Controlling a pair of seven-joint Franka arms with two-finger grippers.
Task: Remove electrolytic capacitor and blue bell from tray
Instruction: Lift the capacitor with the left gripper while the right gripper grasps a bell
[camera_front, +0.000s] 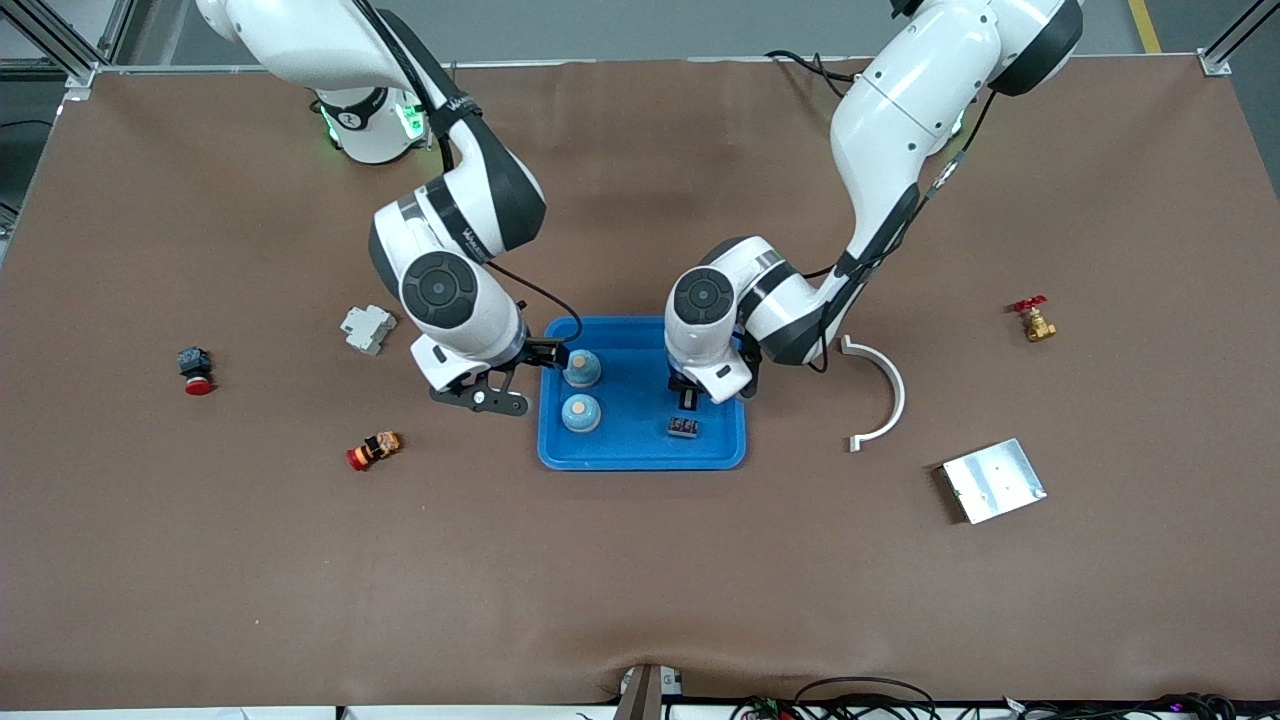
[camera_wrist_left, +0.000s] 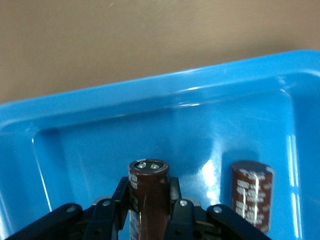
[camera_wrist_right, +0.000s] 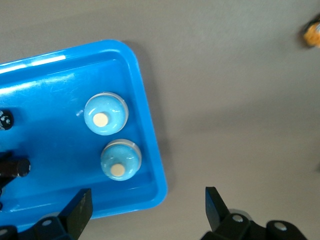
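A blue tray (camera_front: 640, 455) lies mid-table. Two blue bells (camera_front: 581, 368) (camera_front: 581, 412) stand in it at the right arm's end; they also show in the right wrist view (camera_wrist_right: 105, 114) (camera_wrist_right: 120, 159). A brown capacitor (camera_front: 683, 428) lies in the tray at the left arm's end and also shows in the left wrist view (camera_wrist_left: 252, 195). My left gripper (camera_front: 688, 398) is low over the tray (camera_wrist_left: 150, 100), shut on a second brown capacitor (camera_wrist_left: 149, 195). My right gripper (camera_front: 510, 378) is open and empty (camera_wrist_right: 146, 205) over the tray's rim (camera_wrist_right: 150, 165), beside the bells.
Toward the right arm's end lie a grey breaker (camera_front: 367, 328), a red-button switch (camera_front: 195, 370) and a red and yellow part (camera_front: 374, 449). Toward the left arm's end lie a white curved piece (camera_front: 885, 364), a metal plate (camera_front: 992, 480) and a brass valve (camera_front: 1035, 320).
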